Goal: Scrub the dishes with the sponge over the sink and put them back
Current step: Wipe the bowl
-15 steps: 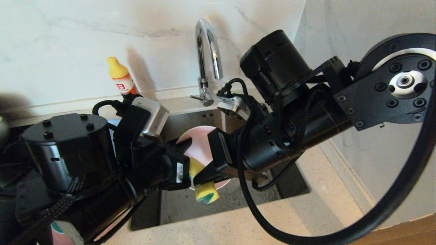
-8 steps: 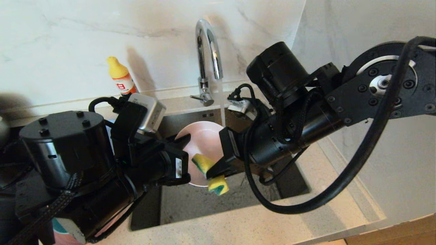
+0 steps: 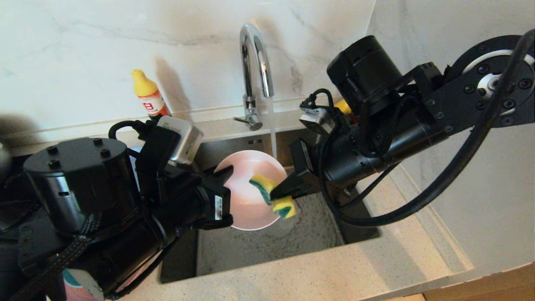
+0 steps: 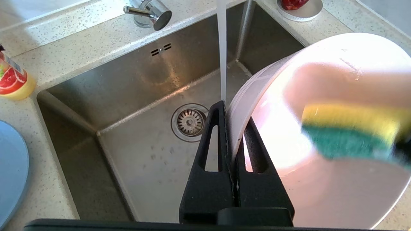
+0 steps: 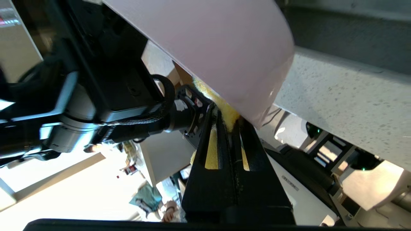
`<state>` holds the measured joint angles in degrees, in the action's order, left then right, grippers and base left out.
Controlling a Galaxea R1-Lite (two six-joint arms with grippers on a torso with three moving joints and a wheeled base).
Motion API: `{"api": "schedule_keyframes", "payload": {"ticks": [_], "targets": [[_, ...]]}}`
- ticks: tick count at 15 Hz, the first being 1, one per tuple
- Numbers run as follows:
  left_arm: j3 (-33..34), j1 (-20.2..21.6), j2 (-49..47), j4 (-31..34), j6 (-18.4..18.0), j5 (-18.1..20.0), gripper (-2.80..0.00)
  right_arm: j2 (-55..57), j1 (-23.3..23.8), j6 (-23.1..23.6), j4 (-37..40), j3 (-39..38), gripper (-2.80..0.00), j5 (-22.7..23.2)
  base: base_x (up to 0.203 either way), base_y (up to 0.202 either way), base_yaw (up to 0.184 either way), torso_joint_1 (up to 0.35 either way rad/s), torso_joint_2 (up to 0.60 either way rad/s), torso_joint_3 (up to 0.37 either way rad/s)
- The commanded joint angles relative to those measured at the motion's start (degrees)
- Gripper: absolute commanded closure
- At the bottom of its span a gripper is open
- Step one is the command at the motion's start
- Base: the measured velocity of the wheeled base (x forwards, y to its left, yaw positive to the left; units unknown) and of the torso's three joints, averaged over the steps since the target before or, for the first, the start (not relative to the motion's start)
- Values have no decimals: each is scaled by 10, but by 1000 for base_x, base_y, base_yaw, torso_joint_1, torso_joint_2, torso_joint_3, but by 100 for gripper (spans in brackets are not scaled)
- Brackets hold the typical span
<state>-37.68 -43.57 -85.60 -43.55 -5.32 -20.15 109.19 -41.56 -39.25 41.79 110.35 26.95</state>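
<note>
A pale pink bowl [image 3: 246, 205] hangs tilted on its side over the sink [image 3: 317, 238], its hollow facing the head camera. My left gripper [image 3: 228, 172] is shut on its rim, one finger inside and one outside [image 4: 232, 112]. The yellow sponge [image 3: 273, 195] with its green face presses against the inside of the bowl [image 4: 321, 186] near the right rim. My right gripper [image 3: 279, 192] is shut on the sponge [image 5: 221, 107], reaching in from the right, into the bowl's hollow. Most of the sponge [image 4: 350, 131] shows in the left wrist view.
Water runs from the chrome tap [image 3: 255, 62] down past the bowl's rim toward the drain [image 4: 190, 122]. A yellow-capped bottle [image 3: 148, 95] stands on the counter at back left. A grey-blue plate [image 4: 9, 166] lies on the counter left of the sink. A white saucer [image 4: 300, 5] sits behind the sink.
My right gripper has drawn the sponge up and to the right, from the bowl's lower rim to its upper right inside. The left gripper and the bowl have stayed put.
</note>
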Motion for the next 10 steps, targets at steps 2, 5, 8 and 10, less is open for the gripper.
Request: {"api": "schedule_keyframes", "payload": {"ticks": [2, 5, 8, 10], "targets": [[2, 0, 2, -2, 0, -2, 0, -11, 10, -1, 0, 1, 0, 0, 0, 0, 0, 0, 0, 0], [4, 0, 0, -3, 0, -2, 0, -25, 14, 0, -2, 1, 0, 0, 0, 0, 0, 0, 0, 0], [5, 1, -2, -3, 0, -2, 0, -47, 14, 3, -4, 1, 0, 0, 0, 0, 0, 0, 0, 0], [5, 1, -3, -2, 0, -4, 0, -59, 15, 4, -2, 1, 0, 0, 0, 0, 0, 0, 0, 0]]}}
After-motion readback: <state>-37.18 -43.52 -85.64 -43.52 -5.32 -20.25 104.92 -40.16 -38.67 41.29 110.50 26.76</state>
